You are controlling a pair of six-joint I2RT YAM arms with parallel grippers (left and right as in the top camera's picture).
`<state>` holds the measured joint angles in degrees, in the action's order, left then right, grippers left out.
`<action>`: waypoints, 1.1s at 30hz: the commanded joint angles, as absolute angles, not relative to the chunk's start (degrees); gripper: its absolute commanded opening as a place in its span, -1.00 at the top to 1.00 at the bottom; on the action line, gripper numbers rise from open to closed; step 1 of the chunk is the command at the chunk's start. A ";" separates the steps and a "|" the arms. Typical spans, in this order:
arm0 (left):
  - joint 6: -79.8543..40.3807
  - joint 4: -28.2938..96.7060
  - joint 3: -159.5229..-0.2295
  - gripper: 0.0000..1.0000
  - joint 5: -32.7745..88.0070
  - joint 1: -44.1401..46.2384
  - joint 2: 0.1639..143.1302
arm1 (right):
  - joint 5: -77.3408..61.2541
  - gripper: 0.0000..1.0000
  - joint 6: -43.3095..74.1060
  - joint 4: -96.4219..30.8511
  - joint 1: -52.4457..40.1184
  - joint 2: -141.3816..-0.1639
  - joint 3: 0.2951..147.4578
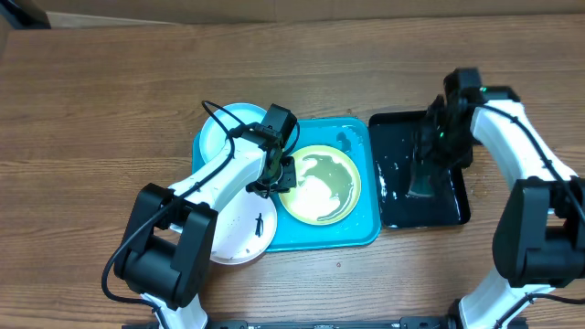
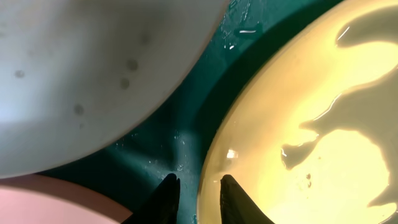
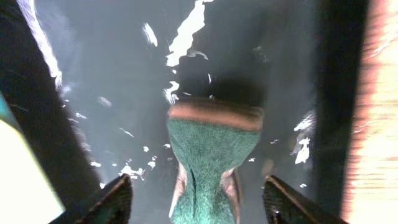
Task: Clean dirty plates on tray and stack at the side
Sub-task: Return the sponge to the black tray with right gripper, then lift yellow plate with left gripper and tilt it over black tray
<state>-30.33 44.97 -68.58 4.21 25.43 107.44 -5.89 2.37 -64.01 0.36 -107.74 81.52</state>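
The tray (image 1: 362,228) lies in the middle of the table (image 1: 91,91) with its long axis running left to right. The yellow-green plate (image 1: 318,185) sits flat in its right half, holding a pool of cloudy water. The light blue plate (image 1: 219,132) overlaps the tray's far left corner. The white plate (image 1: 239,239), with a dark smudge on it, overhangs the near left edge. The left arm crosses and partly hides both of these plates. The left gripper (image 2: 199,185) is low over the wet tray floor with its fingers (image 2: 168,196) slightly apart, straddling the yellow-green plate's rim; whether they touch it cannot be told. To the right, just beside the tray, a smaller black tray (image 1: 398,208) runs front to back and is streaked with water. A green-faced sponge (image 3: 211,155) lies on it, pinched at the middle, its near end cut off by the frame. The right gripper (image 3: 198,182) hangs over the sponge with its fingers (image 3: 118,200) spread wide, one on each side and clear of it.
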 commanded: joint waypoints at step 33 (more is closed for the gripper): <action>-30.35 43.75 -68.47 0.92 3.86 26.35 108.31 | -4.56 -1.00 7.73 -64.62 15.84 -106.50 91.09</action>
<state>-30.28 43.88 -67.85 3.66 26.06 107.44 -4.89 7.49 -64.95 15.73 -107.72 90.63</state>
